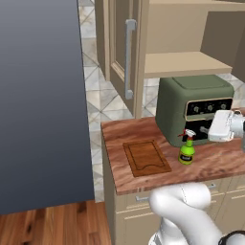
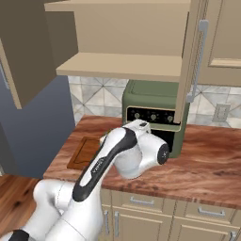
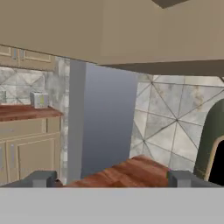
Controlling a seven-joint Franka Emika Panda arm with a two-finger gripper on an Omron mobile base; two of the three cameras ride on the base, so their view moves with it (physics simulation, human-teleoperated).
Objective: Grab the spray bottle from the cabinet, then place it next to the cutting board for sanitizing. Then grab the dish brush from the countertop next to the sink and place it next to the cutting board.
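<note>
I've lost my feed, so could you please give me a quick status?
Gripper open, empty. Bottle upright on countertop, right of board. Oven right behind.

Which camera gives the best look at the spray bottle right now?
The left base view: the spray bottle stands whole and upright on the countertop, between the cutting board and the oven. In the right base view the arm covers that spot. The hand view looks past it.

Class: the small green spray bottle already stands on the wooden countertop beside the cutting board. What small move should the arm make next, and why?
Probably pull the open gripper back from the small green spray bottle, which stands upright and free on the reddish-brown countertop just right of the flat brown cutting board, then turn toward the sink for the brush.
</note>
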